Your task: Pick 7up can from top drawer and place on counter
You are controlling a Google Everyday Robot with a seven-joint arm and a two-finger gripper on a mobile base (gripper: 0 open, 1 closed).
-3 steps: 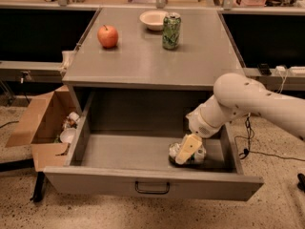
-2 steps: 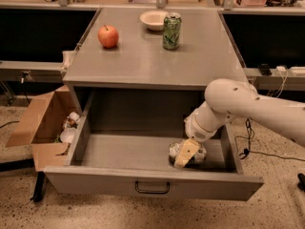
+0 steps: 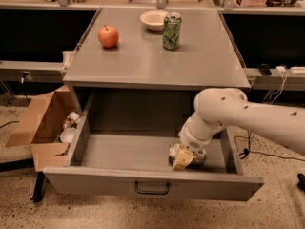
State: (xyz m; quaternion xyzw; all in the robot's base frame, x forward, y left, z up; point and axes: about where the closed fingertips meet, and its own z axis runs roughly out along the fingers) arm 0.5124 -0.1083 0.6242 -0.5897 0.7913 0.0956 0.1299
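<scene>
The top drawer [image 3: 95, 182] of the grey cabinet stands pulled out, its dark wire handle [image 3: 152, 190] at the centre of the front panel. The 7up can [image 3: 173, 151], white with green, lies at the drawer's front right and is partly hidden by my gripper. My gripper [image 3: 184, 157] reaches down into the drawer from the right and is right at the can, touching or nearly touching it. The counter [image 3: 143, 61] is the grey top above the drawer.
On the counter stand a red apple [image 3: 108, 36], a white bowl [image 3: 153, 19] and a darker green patterned can [image 3: 172, 31]. An open cardboard box [image 3: 40, 123] with rubbish sits on the floor to the left. Dark desks flank the cabinet.
My arm has swung left and lower into the drawer, and the gripper has come down onto the 7up can. The can has stayed at the front right.
</scene>
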